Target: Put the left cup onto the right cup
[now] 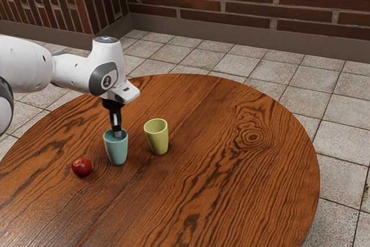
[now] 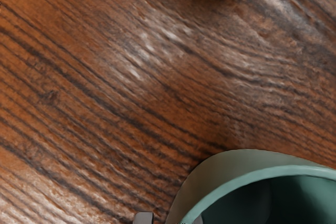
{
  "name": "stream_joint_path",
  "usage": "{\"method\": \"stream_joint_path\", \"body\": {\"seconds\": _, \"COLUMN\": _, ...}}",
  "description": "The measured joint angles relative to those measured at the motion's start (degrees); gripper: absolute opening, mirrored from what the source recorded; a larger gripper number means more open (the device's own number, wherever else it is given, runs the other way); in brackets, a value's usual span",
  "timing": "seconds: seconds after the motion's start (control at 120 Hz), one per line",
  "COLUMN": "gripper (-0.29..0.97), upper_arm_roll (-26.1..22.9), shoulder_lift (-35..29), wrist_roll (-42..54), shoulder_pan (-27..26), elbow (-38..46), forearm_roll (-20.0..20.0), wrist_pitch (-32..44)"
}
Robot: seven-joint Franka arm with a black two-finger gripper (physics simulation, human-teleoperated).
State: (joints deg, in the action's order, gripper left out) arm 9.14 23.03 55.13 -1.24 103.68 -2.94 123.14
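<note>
Black gripper [image 1: 117, 133] points straight down at the rim of the teal cup [image 1: 115, 152].

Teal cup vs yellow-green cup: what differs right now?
Colour: the teal cup is blue-green, the yellow-green cup olive-yellow. Place: the teal cup stands toward the exterior view's left of the yellow-green cup, nearer the red apple. Contact: the gripper sits at the teal cup's rim; the yellow-green cup stands free. Shared: both upright, mouths up, on the wooden table, alike in shape.
</note>
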Motion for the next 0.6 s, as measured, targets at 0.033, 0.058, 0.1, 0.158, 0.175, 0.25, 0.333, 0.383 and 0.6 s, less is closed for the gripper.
{"method": "stream_joint_path", "body": {"seconds": 0.033, "gripper": -0.05, "upper_arm_roll": 0.0, "shoulder_lift": -0.1, "wrist_roll": -0.1, "shoulder_pan": 0.0, "elbow": 0.2, "forearm_roll": 0.1, "wrist_pitch": 0.1}}
{"method": "stream_joint_path", "body": {"seconds": 0.058, "gripper": -0.05, "upper_arm_roll": 0.0, "shoulder_lift": -0.3, "wrist_roll": -0.2, "shoulder_pan": 0.1, "elbow": 0.4, "forearm_roll": 0.2, "wrist_pitch": 0.2}}
{"method": "stream_joint_path", "body": {"seconds": 0.1, "gripper": -0.06, "upper_arm_roll": 0.0, "shoulder_lift": -0.7, "wrist_roll": -0.3, "shoulder_pan": 0.2, "elbow": 0.9, "forearm_roll": 0.4, "wrist_pitch": 0.3}}
{"method": "stream_joint_path", "body": {"seconds": 0.158, "gripper": -0.08, "upper_arm_roll": 0.0, "shoulder_lift": -1.5, "wrist_roll": -0.5, "shoulder_pan": 0.4, "elbow": 1.8, "forearm_roll": 0.5, "wrist_pitch": 0.3}}
{"method": "stream_joint_path", "body": {"seconds": 0.175, "gripper": -0.08, "upper_arm_roll": 0.0, "shoulder_lift": -1.7, "wrist_roll": -0.6, "shoulder_pan": 0.4, "elbow": 2.0, "forearm_roll": 0.5, "wrist_pitch": 0.3}}
{"method": "stream_joint_path", "body": {"seconds": 0.25, "gripper": -0.09, "upper_arm_roll": 0.0, "shoulder_lift": -2.7, "wrist_roll": -0.9, "shoulder_pan": 0.6, "elbow": 2.6, "forearm_roll": 0.6, "wrist_pitch": 0.2}}
{"method": "stream_joint_path", "body": {"seconds": 0.333, "gripper": -0.1, "upper_arm_roll": 0.0, "shoulder_lift": -3.6, "wrist_roll": -1.3, "shoulder_pan": 0.6, "elbow": 2.9, "forearm_roll": 0.5, "wrist_pitch": 0.0}}
{"method": "stream_joint_path", "body": {"seconds": 0.383, "gripper": -0.1, "upper_arm_roll": 0.0, "shoulder_lift": -4.3, "wrist_roll": -1.5, "shoulder_pan": 0.7, "elbow": 3.0, "forearm_roll": 0.5, "wrist_pitch": -0.1}}
{"method": "stream_joint_path", "body": {"seconds": 0.6, "gripper": -0.11, "upper_arm_roll": 0.0, "shoulder_lift": -10.1, "wrist_roll": -2.3, "shoulder_pan": 0.0, "elbow": 3.0, "forearm_roll": 0.4, "wrist_pitch": -2.4}}
